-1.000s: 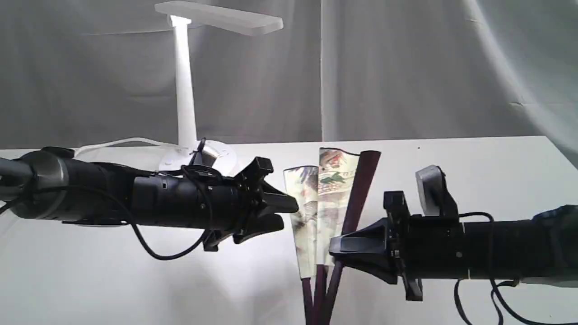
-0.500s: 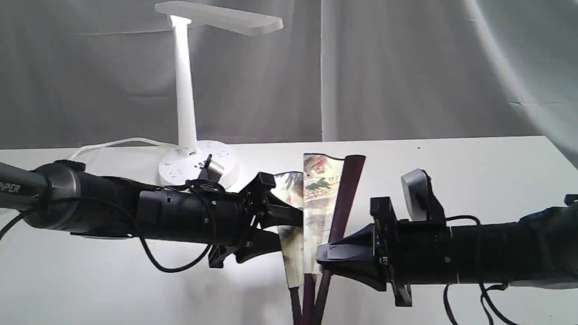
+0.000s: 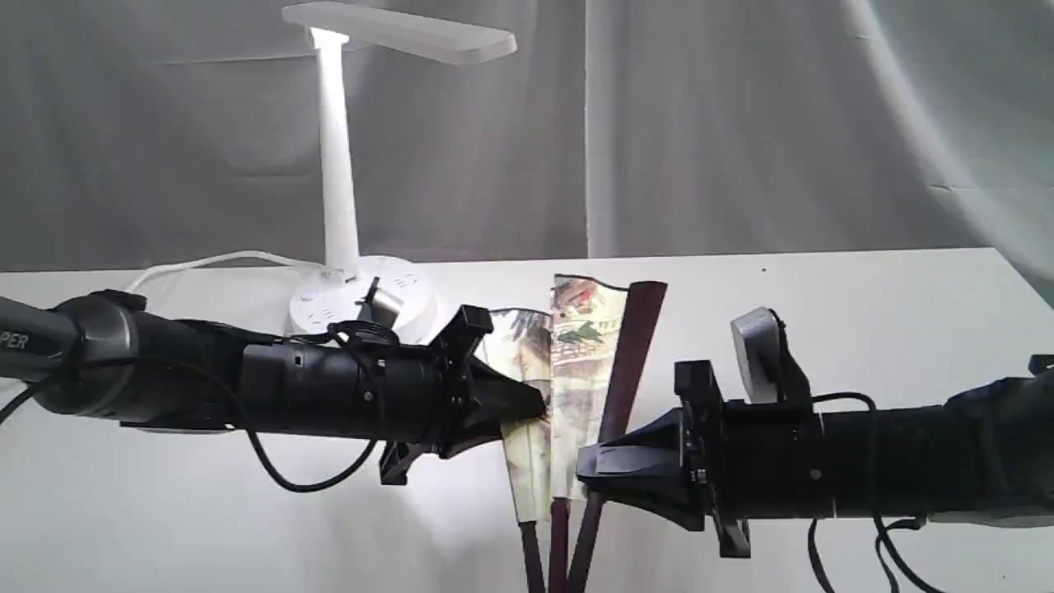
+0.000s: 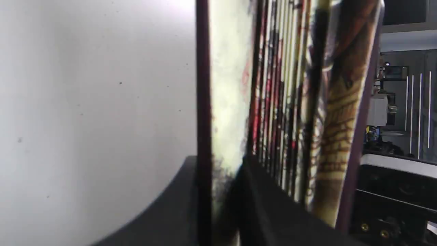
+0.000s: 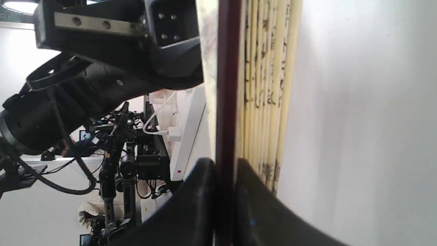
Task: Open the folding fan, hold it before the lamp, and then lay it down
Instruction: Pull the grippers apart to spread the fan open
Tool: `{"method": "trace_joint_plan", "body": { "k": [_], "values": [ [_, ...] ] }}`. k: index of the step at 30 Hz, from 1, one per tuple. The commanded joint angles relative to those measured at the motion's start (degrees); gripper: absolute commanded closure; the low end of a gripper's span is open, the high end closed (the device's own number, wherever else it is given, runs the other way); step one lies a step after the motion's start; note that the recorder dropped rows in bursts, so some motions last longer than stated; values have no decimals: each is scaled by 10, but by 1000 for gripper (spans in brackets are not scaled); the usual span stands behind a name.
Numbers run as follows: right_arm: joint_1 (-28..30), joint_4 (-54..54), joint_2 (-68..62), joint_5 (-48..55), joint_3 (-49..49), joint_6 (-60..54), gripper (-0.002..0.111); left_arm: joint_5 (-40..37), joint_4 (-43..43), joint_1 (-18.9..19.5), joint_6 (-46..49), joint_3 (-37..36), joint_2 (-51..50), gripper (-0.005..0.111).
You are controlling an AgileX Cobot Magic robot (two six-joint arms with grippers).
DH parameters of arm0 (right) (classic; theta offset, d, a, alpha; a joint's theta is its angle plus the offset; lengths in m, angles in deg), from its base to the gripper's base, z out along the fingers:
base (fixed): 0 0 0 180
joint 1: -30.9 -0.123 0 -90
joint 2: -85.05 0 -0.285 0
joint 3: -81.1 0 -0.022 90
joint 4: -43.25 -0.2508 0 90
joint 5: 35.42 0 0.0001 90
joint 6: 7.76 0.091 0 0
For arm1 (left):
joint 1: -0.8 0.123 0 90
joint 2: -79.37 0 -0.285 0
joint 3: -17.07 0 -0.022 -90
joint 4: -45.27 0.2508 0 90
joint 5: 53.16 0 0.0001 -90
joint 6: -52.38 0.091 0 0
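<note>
Wrist cams give the grip detail. The right gripper (image 5: 225, 181) pinches the folding fan (image 5: 263, 85) by its maroon guard, jaws tight on it. The left gripper (image 4: 222, 177) is closed on the opposite guard plus the first paper fold. The ext. view adds what they miss: fan only partly spread, upright btwn both claws above the table (image 3: 865, 296), pivot end cut off at frame bottom. Behind, to the left, stands the lamp (image 3: 338, 165), base partly hidden by the left arm (image 3: 247, 387). Grey curtain (image 3: 741, 123) beyond.
</note>
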Motion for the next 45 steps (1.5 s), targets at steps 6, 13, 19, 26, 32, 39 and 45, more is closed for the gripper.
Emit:
{"method": "trace_joint_plan", "body": {
  "k": [6, 13, 19, 26, 32, 39, 45],
  "values": [
    [14, -4, 1, 14, 16, -12, 108, -33, 2, 14, -8, 2, 4, 107],
    [28, -4, 1, 14, 47, -9, 108, -57, 2, 43, -37, 2, 4, 107],
    [28, -4, 1, 9, 56, -8, 108, -81, 2, 65, -48, 2, 4, 107],
    [52, -4, 1, -7, 56, -8, 108, -130, 2, 91, -48, 2, 4, 107],
    [86, -4, 1, 4, 56, 4, 108, -138, 2, 94, -46, 2, 4, 107],
    [114, -4, 1, 5, 56, 4, 108, -149, 2, 94, -38, 2, 4, 107],
    [147, -4, 1, 12, 56, 9, 108, -150, 2, 94, -32, 0, 4, 107]
  ]
}}
